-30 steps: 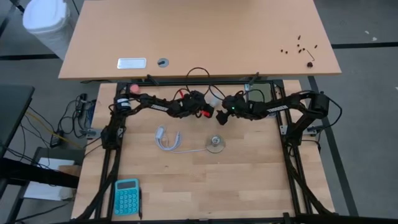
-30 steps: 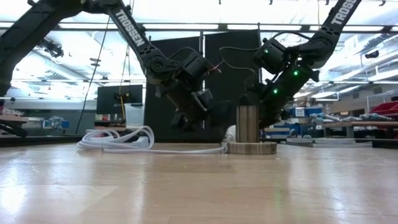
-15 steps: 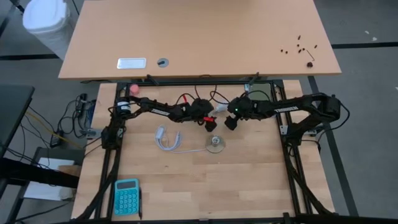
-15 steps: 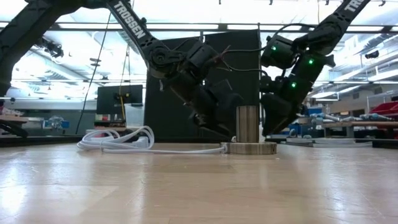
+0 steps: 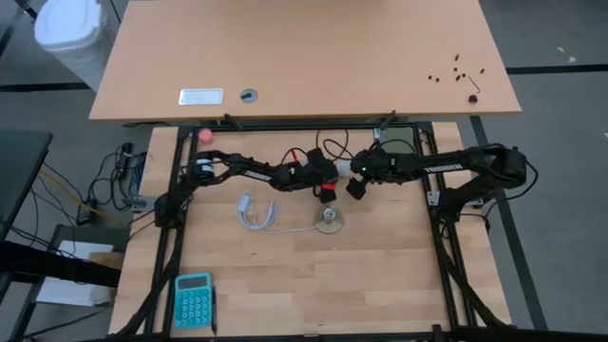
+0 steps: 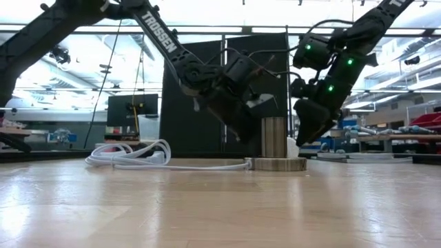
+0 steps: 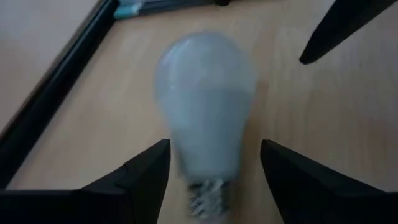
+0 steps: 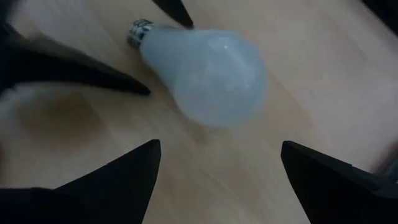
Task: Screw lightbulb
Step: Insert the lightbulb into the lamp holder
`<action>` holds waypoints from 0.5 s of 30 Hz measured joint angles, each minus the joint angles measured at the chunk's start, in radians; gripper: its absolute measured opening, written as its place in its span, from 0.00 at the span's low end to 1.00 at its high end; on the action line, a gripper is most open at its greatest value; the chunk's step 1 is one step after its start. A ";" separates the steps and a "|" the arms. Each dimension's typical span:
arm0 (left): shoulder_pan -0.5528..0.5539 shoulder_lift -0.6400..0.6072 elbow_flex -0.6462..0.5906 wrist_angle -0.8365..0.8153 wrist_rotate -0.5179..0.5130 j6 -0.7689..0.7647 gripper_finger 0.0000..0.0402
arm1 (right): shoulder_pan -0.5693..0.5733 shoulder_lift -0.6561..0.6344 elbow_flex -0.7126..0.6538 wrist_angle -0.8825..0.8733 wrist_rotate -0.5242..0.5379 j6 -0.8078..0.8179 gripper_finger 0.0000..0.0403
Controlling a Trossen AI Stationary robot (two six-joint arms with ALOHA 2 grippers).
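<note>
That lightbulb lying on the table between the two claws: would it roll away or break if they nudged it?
The lightbulb lies on its side on the bare wooden table, so a nudge would probably send it rolling in a curve round its narrow screw base. Its smooth frosted globe looks slippery and thin, so the left gripper, open either side of it, likely needs a gentle squeeze.

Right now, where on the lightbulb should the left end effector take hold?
Probably on the lightbulb neck just above the threaded base, from the base end. It lies on its side on the table, and the left end effector already straddles that narrow part.
</note>
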 joint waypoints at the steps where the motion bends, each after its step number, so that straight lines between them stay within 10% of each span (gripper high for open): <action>1: 0.000 0.008 0.006 0.002 -0.001 0.007 0.64 | 0.001 -0.014 0.000 -0.005 0.000 0.002 0.86; 15: -0.011 0.059 0.035 0.062 0.014 0.030 0.60 | 0.001 -0.147 0.000 -0.042 0.001 0.004 0.86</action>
